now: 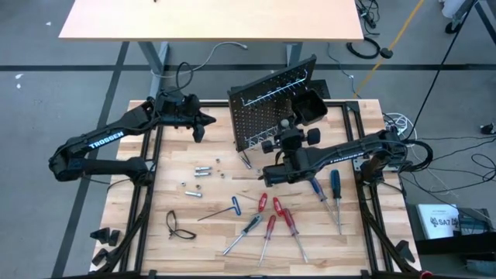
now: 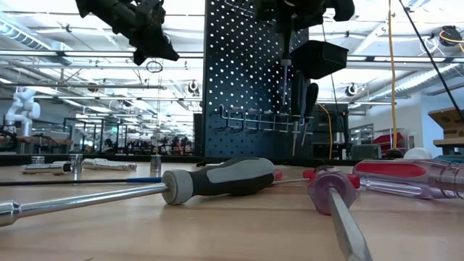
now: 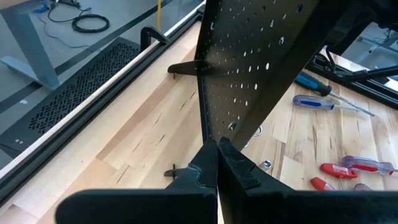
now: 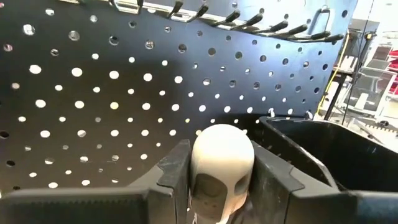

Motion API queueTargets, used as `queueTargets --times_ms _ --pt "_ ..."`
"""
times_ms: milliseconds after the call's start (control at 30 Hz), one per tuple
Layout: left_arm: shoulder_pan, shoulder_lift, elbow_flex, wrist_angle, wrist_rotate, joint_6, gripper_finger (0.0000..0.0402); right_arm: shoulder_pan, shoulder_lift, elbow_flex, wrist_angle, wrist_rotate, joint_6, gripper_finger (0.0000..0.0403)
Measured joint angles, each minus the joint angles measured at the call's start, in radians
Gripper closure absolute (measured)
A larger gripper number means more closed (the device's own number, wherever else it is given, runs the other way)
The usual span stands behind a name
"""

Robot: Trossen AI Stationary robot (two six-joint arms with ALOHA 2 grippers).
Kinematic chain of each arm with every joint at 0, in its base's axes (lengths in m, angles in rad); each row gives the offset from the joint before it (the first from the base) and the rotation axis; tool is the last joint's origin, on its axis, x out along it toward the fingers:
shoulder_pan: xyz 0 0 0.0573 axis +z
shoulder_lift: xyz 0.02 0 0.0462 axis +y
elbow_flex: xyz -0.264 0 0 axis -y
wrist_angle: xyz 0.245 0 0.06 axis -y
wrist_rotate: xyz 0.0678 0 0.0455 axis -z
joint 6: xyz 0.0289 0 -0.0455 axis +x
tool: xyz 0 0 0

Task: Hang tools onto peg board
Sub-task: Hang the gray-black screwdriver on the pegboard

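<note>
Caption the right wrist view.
Right gripper holding a white-capped tool before the peg board and black bin.

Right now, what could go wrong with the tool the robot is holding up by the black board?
The right gripper holds a tool with a pale rounded handle close to the peg board. Its hanging shaft could bump the hook rail and miss. The grip looks small, so the tool might slip and fall. The board stands on thin legs, so a push might tip it.
</note>
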Motion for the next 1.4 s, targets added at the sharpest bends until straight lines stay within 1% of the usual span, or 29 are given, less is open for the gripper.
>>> queueTargets --times_ms 133,367,600,767,933,1300,1333,1400 --pt "0.0 0.0 0.0 0.0 0.0 -0.001 0.0402 -0.012 0.004 0.0 0.0 0.002 -0.001 0.029" --pt "0.0 0.0 0.0 0.0 0.0 -0.025 0.0402 -0.015 0.028 0.0 0.004 -0.026 0.004 0.029" --pt "0.0 0.0 0.0 0.0 0.0 -0.025 0.0402 -0.024 0.083 -0.001 0.017 -0.049 0.021 0.029" --pt "0.0 0.0 0.0 -0.001 0.0 -0.026 0.0402 -0.036 0.117 -0.001 0.017 -0.078 0.044 0.029" --pt "0.0 0.0 0.0 -0.001 0.003 -0.027 0.0402 -0.061 0.143 -0.001 0.017 -0.137 0.075 0.029" --pt "-0.002 0.0 0.0 -0.004 0.006 -0.026 0.0402 -0.069 0.148 -0.001 0.017 -0.194 0.076 0.029" --pt "-0.002 0.0 0.0 -0.004 0.006 -0.026 0.0402 -0.069 0.148 -0.001 0.017 -0.197 0.076 0.0281" --pt "-0.002 0.0 0.0 -0.004 0.006 -0.026 0.0402 -0.069 0.148 -0.001 0.02 -0.21 0.077 0.0236"
